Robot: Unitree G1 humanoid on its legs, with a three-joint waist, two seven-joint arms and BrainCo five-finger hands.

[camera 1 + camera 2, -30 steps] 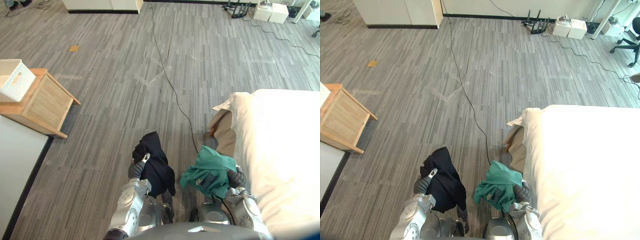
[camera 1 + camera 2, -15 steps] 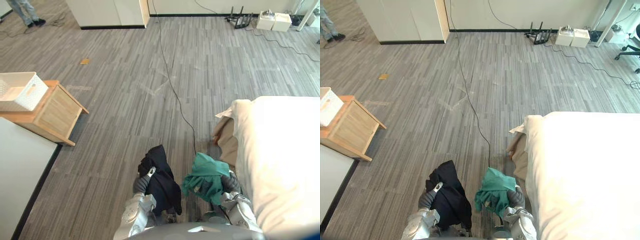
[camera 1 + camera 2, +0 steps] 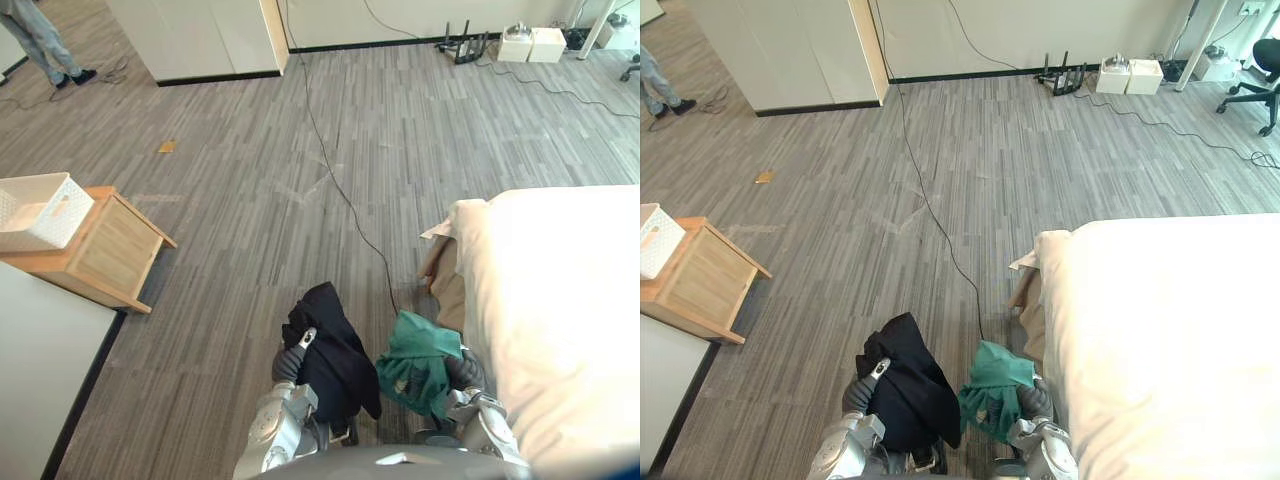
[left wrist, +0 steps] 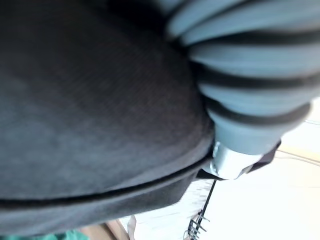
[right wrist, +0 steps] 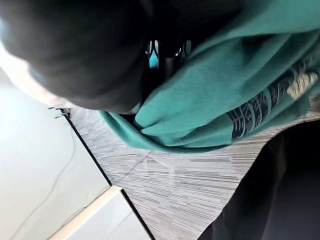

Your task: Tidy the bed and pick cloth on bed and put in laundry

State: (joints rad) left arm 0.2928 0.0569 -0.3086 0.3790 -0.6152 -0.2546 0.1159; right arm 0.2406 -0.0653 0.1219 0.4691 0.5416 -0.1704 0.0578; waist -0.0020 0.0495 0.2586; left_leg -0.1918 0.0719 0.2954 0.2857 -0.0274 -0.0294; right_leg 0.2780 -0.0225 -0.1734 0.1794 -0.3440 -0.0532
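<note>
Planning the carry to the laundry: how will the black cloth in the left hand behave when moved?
Probably floppy: the black cloth drapes in folds over the left hand and hangs below it. Likely light for its bulk, since one hand carries it. Its loose end may swing or slip free. The right hand grips a green cloth likewise.

The bed (image 3: 560,300) runs off the picture's edge; beside it, black cloth (image 3: 335,350) mostly covers the left hand (image 3: 287,366), green cloth (image 3: 415,360) the right hand (image 3: 466,372)

We count one black cloth (image 3: 335,352), one teal cloth (image 3: 418,358), one bed (image 3: 565,300), one basket (image 3: 38,212), one bench (image 3: 112,242), one person (image 3: 28,32) and two boxes (image 3: 548,43).
</note>
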